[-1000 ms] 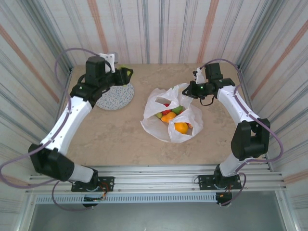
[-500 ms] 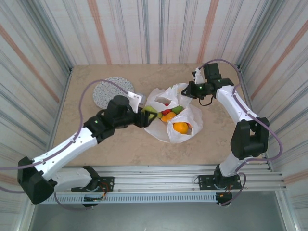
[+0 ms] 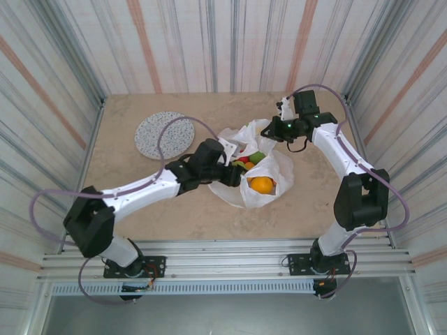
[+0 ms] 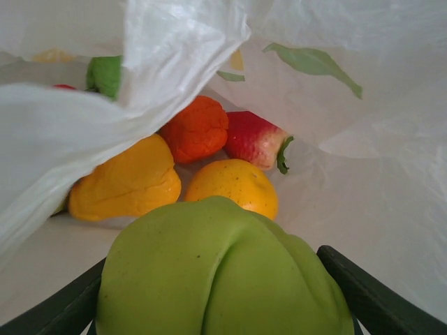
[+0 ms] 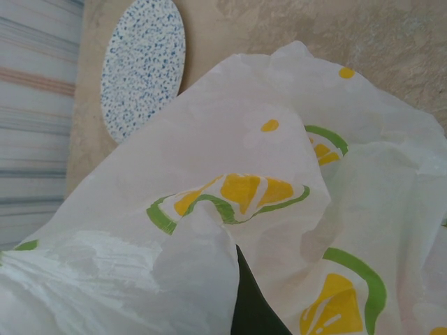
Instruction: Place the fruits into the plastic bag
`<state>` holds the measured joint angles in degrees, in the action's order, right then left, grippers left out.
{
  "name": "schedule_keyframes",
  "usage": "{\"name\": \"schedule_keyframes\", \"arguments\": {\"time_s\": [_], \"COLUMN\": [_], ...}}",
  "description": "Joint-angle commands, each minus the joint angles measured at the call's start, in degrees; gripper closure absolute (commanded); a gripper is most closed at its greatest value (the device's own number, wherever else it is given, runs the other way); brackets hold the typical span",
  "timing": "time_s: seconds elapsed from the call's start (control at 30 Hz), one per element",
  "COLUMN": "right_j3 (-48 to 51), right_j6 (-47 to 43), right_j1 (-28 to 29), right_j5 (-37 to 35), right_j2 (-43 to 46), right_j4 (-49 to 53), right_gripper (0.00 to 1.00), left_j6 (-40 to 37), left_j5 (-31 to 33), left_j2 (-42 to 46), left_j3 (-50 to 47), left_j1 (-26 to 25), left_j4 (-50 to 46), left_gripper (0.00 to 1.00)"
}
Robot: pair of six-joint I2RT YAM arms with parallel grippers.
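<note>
Green toy fruit (image 4: 223, 272) sits between the two dark fingers of your left gripper (image 3: 236, 174), whose jaws stand wide and are clamped on its sides. A second ago that arm was back at the speckled grey plate (image 3: 165, 135). Half a second ago it was partway across with the fruit, and now the gripper has reached the mouth of the plastic bag (image 3: 282, 169). The plate is uncovered again.

Your right gripper (image 3: 269, 134) has not moved. Its jaws are fully closed, pinching the bag's far edge and holding it up.

The bag lies crumpled right of the table's centre, its mouth facing your left arm. In the left wrist view the held fruit's crease runs away from the camera, into the bag.

Four fruits lie together just beyond it on the bag's floor: an orange (image 4: 198, 128), a yellow-orange round one (image 4: 232, 187), a lumpy yellow one (image 4: 126, 185) and a red piece (image 4: 255, 138). The red piece's long axis runs left to right, leaf end pointing right. Another green piece (image 4: 105, 73) peeks out behind a fold.
</note>
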<state>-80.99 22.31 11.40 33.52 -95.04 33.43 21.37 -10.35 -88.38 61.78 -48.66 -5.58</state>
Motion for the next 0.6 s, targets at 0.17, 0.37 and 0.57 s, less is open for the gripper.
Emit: {"name": "schedule_keyframes", "arguments": {"time_s": [0.17,0.37,0.57], "right_j3": [-0.66,-0.23,-0.04], "right_j6": [0.8,0.66,0.71], "right_j1": [0.12,-0.09,-0.15], "right_j5": [1.26,1.46,1.61], "right_j2": [-0.65,-1.02,-1.02], "right_j4": [-0.03,-0.24,-0.41], "right_gripper": [1.0,1.0,1.0], "left_j6": [-3.46,-6.35,-8.33], "left_j5": [10.74,21.41,27.56], "left_j2": [-7.78,-9.78,-14.3], "left_j3": [4.65,5.72,9.66], "left_j1": [-0.82,-0.73,-0.73], "left_j4": [0.83,0.16,-1.0], "left_gripper": [0.32,0.31,0.29]}}
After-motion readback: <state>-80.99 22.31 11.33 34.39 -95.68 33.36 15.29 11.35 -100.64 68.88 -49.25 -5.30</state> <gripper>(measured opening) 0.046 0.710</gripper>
